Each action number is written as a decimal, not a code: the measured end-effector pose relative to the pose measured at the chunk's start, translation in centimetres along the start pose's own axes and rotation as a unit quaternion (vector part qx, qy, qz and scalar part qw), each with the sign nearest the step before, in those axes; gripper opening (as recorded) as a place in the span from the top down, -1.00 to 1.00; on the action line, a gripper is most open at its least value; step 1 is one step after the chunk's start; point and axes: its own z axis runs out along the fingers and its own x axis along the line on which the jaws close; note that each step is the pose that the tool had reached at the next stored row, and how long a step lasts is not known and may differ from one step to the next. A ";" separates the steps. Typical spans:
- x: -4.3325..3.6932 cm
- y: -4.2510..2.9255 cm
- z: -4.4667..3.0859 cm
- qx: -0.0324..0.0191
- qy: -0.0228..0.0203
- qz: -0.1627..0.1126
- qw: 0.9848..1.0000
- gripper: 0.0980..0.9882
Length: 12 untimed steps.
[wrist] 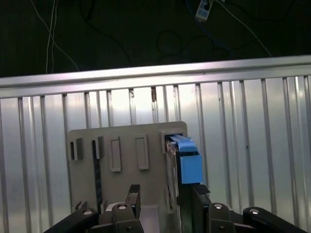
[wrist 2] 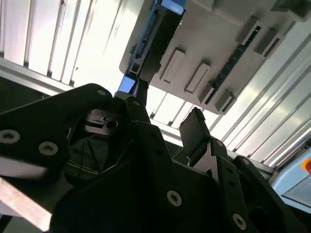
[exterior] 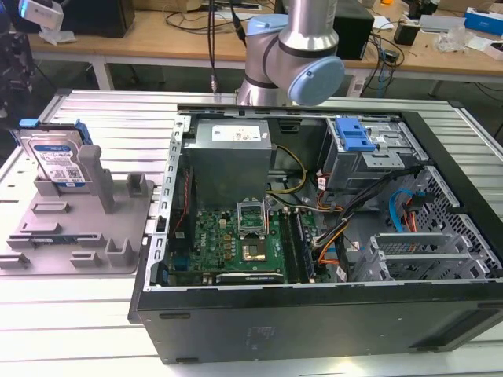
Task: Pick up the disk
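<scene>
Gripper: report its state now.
Gripper: jaws open, holding nothing; the disk stands upright in the holder tray.

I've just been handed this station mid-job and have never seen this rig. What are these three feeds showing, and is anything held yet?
The machine is a single robot arm, grey with pale blue joint caps. The exterior view comes from a camera off the arm that takes in the whole bench. The two wrist views come from cameras that ride on the arm and look past its black gripper.

On the ribbed metal table sits an open computer case. On the exterior view's left is a grey tray. The disk stands upright in it, its label facing the camera.

Both wrist views show the tray and the disk's blue edge beyond the gripper. Its fingers stand apart with nothing between them, so nothing is held and the disk is not yet picked up.
</scene>
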 end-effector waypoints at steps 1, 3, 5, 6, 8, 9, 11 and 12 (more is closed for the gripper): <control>-0.27 0.15 0.00 0.000 0.000 0.000 1.000 0.00; -0.88 0.45 0.02 0.000 0.000 0.000 1.000 0.00; -1.17 0.69 0.10 0.003 0.000 -0.002 1.000 0.00; -1.18 0.88 0.17 0.004 0.000 -0.002 1.000 0.00; -1.17 1.36 0.36 0.006 0.000 -0.003 1.000 0.00; -1.23 1.51 0.48 0.007 0.000 -0.005 1.000 0.00; -1.48 1.54 0.63 0.007 0.000 -0.007 1.000 0.00; -1.57 1.55 0.67 0.007 0.000 -0.010 1.000 0.00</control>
